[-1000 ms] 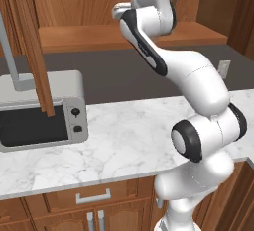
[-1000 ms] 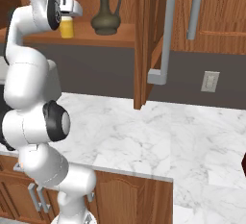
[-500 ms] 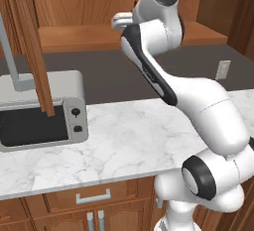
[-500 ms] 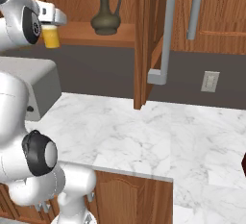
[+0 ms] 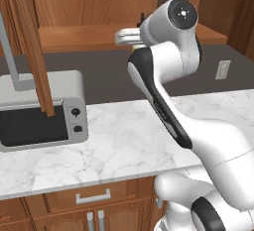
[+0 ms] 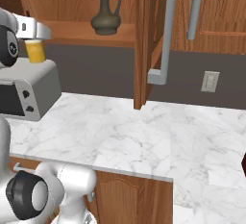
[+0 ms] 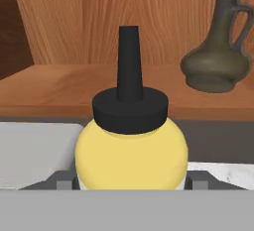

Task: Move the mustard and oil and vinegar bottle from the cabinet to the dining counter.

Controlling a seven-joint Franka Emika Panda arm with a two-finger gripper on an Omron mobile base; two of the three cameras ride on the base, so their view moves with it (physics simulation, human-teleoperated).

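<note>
The mustard [image 7: 131, 155], a yellow squeeze bottle with a dark nozzle cap, sits upright between my fingers [image 7: 198, 179]. My gripper [image 6: 34, 40] is shut on the mustard [image 6: 36, 54], holding it in the air in front of the cabinet shelf [image 6: 72, 30], to the right of the toaster oven. The oil and vinegar bottle [image 6: 105, 18], a dark round-bellied flask [image 7: 216, 61], stands on that shelf to the right of the mustard. In the left base view my hand [image 5: 130, 36] is level with the shelf [image 5: 74, 36] and the arm hides the mustard. The dining counter is out of view.
An open cabinet door [image 6: 144, 40] with a grey bar handle [image 6: 163, 31] hangs right of the flask. Another open door [image 5: 32, 41] stands over the toaster oven [image 5: 42, 111]. The marble worktop [image 6: 120, 131] lies below, with a wall outlet [image 6: 210, 81] behind it.
My gripper has drawn the mustard off the shelf, to the left and downward in the right base view. The arm has swung back with it. The flask has not moved.
</note>
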